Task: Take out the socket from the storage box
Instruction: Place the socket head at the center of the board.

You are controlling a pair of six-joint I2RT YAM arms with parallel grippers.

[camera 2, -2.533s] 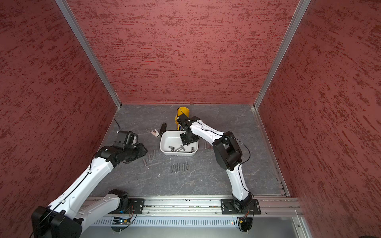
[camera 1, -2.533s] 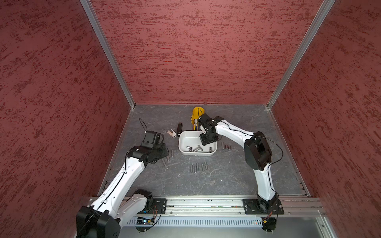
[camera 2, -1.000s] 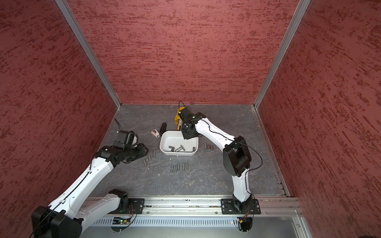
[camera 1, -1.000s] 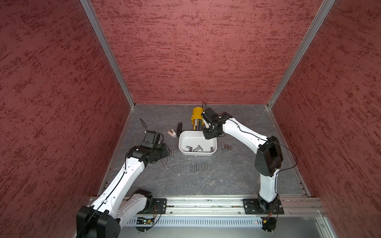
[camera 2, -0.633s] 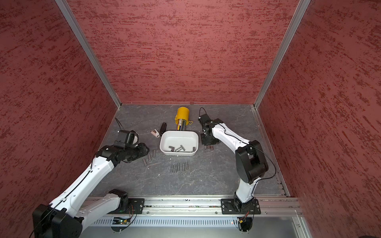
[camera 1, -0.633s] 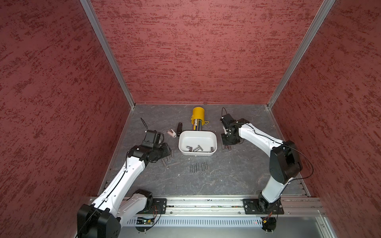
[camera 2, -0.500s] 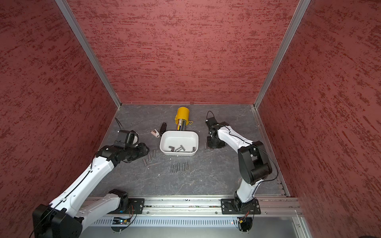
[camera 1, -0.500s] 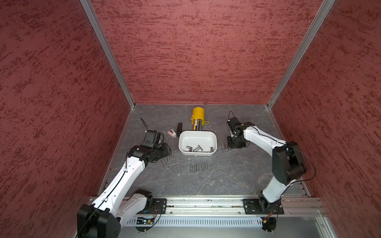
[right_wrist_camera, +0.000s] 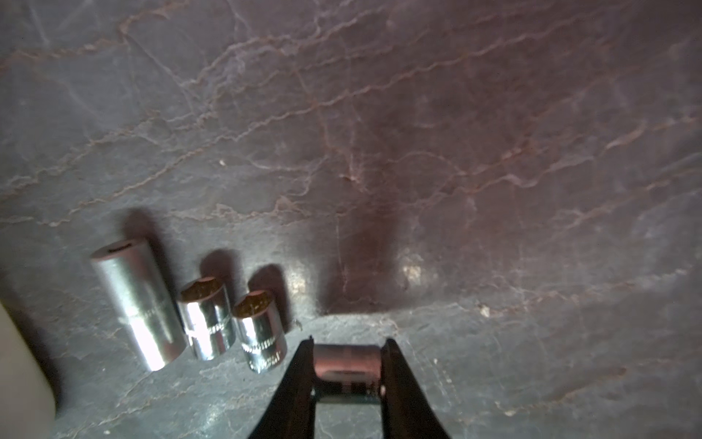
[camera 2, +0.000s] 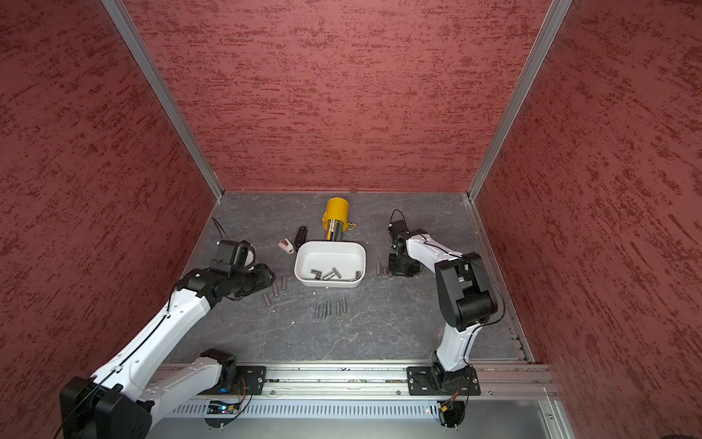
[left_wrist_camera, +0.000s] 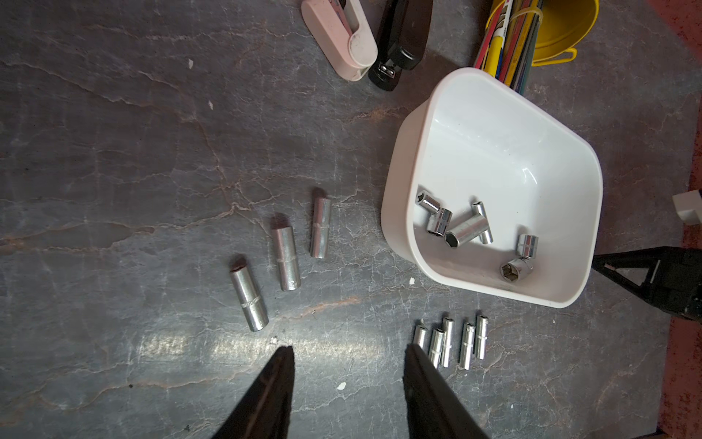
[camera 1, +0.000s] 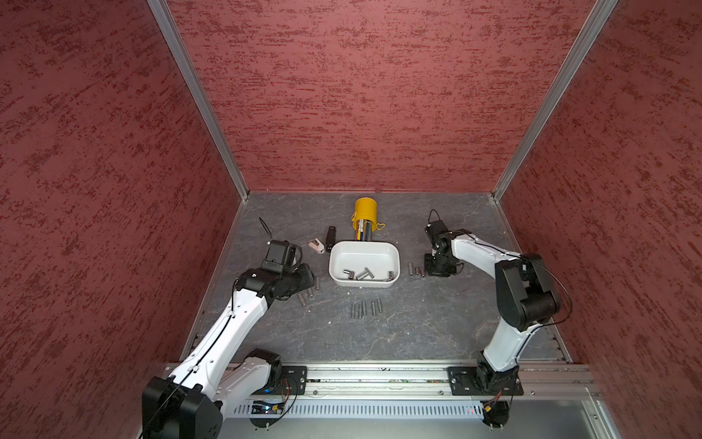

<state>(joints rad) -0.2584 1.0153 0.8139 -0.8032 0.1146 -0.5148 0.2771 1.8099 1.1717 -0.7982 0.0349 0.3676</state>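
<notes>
Right gripper pinches one short socket outside the storage box; left gripper is spread and holds nothing.

The right jaws press on the socket, which lies crosswise between them, low over the grey table (whether it touches the surface, I cannot tell). Just beside it three loose sockets lie in a row, and in both top views this row is between the gripper and the right side of the white box. Inside the box several more sockets lie near the wall closer to the robot. The left jaws stand apart above bare table, with three long sockets and five thin sockets near them.
</notes>
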